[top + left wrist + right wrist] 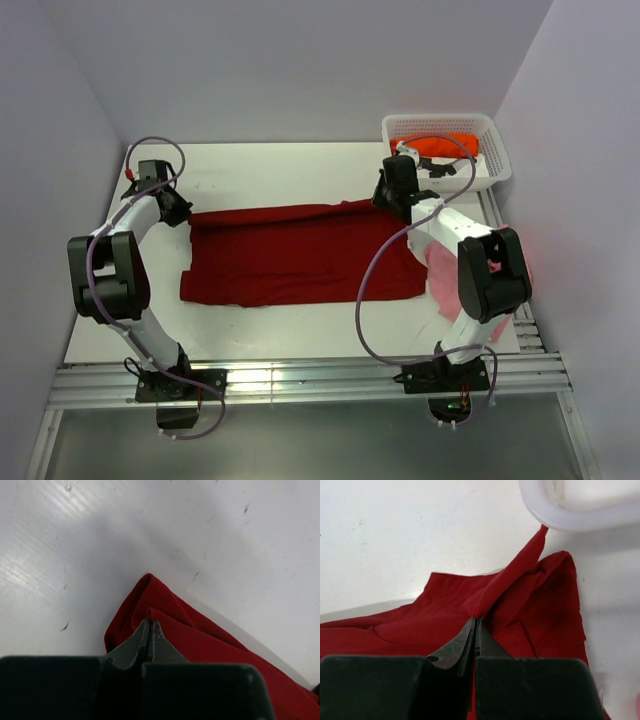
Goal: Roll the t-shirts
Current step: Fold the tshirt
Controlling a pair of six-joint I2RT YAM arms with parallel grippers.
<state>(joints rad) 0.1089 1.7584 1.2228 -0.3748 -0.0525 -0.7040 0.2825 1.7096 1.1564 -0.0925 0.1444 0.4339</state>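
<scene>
A dark red t-shirt (300, 255) lies spread flat across the middle of the table. At its far left corner my left gripper (181, 211) is shut, with a fold of the red cloth (210, 645) rising to its closed tips (150, 623). My right gripper (386, 200) is shut on the far right corner, where the red fabric (420, 625) is drawn up into a ridge at its tips (476, 620). A pale pink t-shirt (441, 272) lies at the right, mostly hidden by the right arm. A bright orange t-shirt (445, 145) sits in the basket.
A white lattice basket (440, 124) stands at the far right corner of the table, and its rim (570, 520) is close beyond the right gripper. Grey walls enclose the table on three sides. Cables loop over both arms.
</scene>
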